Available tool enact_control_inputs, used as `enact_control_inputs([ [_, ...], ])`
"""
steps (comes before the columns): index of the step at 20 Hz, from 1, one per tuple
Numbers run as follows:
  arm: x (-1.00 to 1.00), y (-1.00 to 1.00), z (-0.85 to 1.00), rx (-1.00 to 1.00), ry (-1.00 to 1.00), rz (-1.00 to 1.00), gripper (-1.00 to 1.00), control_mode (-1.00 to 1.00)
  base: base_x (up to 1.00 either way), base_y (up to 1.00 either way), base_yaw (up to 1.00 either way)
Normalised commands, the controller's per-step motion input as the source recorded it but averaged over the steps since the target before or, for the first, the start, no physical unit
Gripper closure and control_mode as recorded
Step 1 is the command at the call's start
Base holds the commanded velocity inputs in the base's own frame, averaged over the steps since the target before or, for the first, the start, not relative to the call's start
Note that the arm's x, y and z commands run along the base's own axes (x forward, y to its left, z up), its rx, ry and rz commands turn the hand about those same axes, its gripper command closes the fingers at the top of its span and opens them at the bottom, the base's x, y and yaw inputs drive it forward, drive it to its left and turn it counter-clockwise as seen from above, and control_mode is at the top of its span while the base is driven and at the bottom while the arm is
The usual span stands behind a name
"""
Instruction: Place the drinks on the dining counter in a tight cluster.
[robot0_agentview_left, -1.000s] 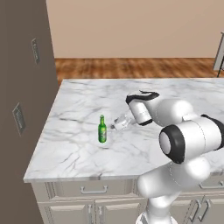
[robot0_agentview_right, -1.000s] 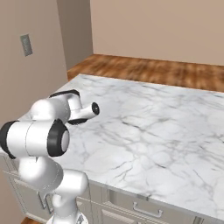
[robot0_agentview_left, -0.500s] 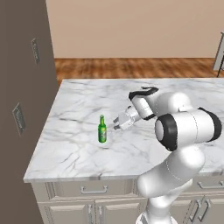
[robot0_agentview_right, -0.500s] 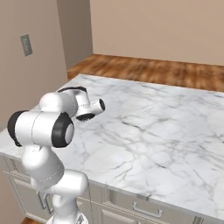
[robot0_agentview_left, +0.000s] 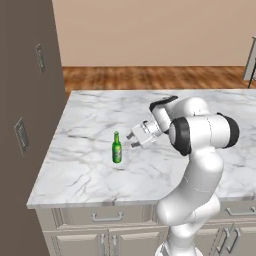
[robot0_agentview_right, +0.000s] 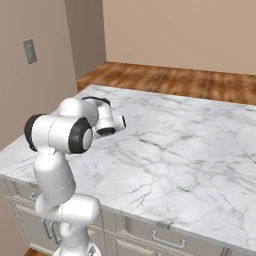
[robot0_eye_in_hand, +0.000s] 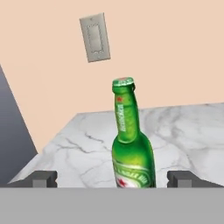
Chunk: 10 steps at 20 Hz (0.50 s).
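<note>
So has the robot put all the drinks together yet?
Not yet. Nothing looks placed. The slim green glass bottle stands upright on the white marble counter; the open two-finger gripper is lined up beside it, not gripping. Grabbing, carrying and clustering the drinks are left.

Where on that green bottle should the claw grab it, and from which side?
Probably around the wide lower body of the green bottle, coming in level from the side where the gripper already is. The bottle stands upright on the marble counter, its neck is thin, and in the hand view the open fingertips sit either side of its body.
</note>
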Motion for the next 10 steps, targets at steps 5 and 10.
enact_control_inputs([
  [5,0.05,0.09,0.00,0.00,0.00,-0.01,-1.00,-1.00,0.00,0.00,0.00],
  [10,0.17,0.04,-0.08,0.00,0.00,0.00,-1.00,-1.00,0.00,0.00,0.00],
])
